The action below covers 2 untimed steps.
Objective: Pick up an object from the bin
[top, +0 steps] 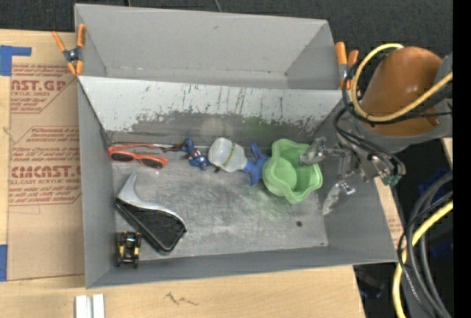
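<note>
Standing over the bin (pixel 96 162), I see the gripper (pixel 326 177) low at the right of the frame, just off the right wall. Its jaws are spread apart with nothing between them. The green cup (pixel 291 172) sits right of centre on the floor, immediately left of the jaws, its mouth facing up and toward the upper left. The upper finger is at its right rim; whether it touches, I cannot tell. A short shift left should bring that rim between the fingers. A blue toy (pixel 254 165) and a white bottle (pixel 227 154) lie just beyond the cup, further left.
</note>
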Tool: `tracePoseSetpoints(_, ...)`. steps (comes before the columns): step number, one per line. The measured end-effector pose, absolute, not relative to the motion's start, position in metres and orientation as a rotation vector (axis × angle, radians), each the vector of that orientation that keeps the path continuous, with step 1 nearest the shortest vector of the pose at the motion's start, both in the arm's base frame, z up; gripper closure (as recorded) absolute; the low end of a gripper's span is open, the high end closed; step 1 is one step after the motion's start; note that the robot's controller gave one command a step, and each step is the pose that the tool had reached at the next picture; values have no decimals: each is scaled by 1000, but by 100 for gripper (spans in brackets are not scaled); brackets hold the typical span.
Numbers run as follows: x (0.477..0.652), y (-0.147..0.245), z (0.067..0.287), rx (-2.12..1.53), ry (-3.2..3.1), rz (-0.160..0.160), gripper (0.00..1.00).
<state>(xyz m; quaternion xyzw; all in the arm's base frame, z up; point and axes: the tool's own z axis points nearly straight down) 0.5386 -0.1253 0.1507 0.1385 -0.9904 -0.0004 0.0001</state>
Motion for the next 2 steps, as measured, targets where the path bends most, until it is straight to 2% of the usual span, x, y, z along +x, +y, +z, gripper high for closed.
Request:
tracePoseSetpoints(1, 556, -111, 151, -19, -3145, -1, 0)
tracePoseSetpoints(2, 542, -108, 106, 20, -3145, 1, 0)
